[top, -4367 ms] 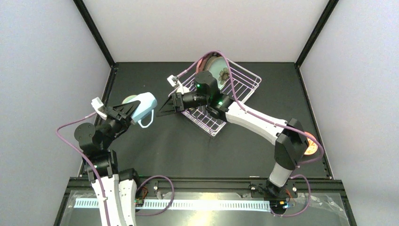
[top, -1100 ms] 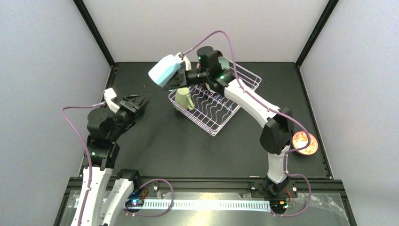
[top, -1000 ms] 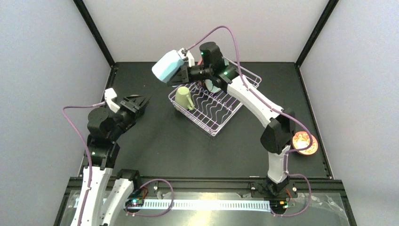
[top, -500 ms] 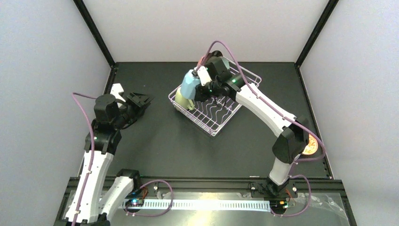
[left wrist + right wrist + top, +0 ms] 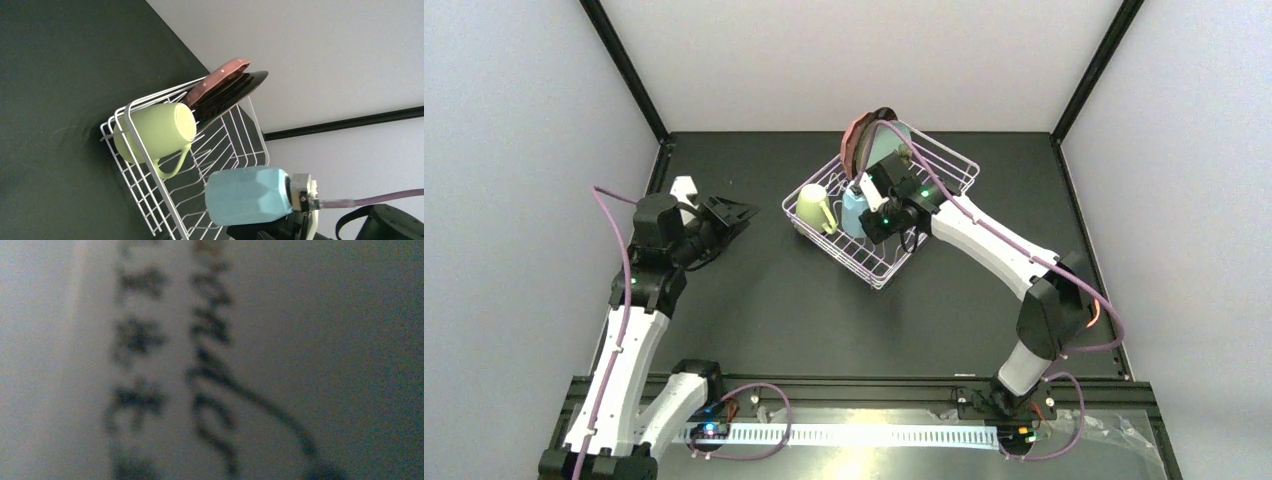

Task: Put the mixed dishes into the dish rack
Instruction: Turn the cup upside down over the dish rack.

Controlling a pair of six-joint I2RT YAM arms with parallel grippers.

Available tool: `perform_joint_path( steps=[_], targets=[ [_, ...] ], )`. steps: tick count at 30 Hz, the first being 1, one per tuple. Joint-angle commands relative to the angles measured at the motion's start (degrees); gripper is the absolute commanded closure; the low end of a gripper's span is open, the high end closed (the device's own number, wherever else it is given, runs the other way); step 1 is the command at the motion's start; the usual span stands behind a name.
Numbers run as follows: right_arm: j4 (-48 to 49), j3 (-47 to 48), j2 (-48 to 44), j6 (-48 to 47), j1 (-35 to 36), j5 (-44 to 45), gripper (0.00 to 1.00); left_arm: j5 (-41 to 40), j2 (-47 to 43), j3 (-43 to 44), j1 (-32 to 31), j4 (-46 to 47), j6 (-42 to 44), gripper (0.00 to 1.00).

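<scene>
Since a second ago the right arm has swung down from above the rack's left corner, and the left arm has stretched further out over the counter.

Right claw (image 5: 870, 207) is clenched on the light-blue mug (image 5: 855, 212) – the left wrist view shows the mug (image 5: 247, 195) upside down at the claw's tip, low over the wires. Whether it rests on them I cannot tell. It sits inside the dish rack (image 5: 886, 262), just beside the pale yellow-green mug (image 5: 817, 208), which stands upside down by the rack's left wall with its handle toward the prongs. At the rack's far corner three plates stand on edge, leaning together: pink dotted plate (image 5: 220, 77), dark-rimmed plate (image 5: 235, 92) and mint plate (image 5: 889, 145). The right wrist view is filled by a blurred pale surface with dark lettering.

Left claw (image 5: 736, 213) is released, fingers spread wide and grasping nothing – it hangs over the dark counter (image 5: 754, 300) to the left of the rack, well apart from it.
</scene>
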Motion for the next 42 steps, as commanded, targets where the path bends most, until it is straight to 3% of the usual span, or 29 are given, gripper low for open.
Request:
perform_joint_path(
  steps=[1, 13, 37, 42],
  targets=[
    [4.58, -2.89, -2.99, -0.81, 0.07, 0.93, 1.0, 1.26, 0.4, 0.49, -0.39, -1.34, 1.7, 0.02],
    [11.37, -10.01, -2.01, -0.92, 0.24, -1.6, 1.0, 1.48, 1.51, -0.12, -0.37, -1.12, 2.45, 0.02],
    [18.06, -14.36, 4.43, -0.63, 2.0, -4.66, 1.0, 0.83, 3.35, 0.22, -0.33, -1.78, 4.31, 0.02],
    [18.63, -15.81, 5.81, -0.22, 2.0, -1.35, 0.93, 0.4, 3.51, 0.31, -0.3, -1.74, 4.55, 0.02]
  ],
)
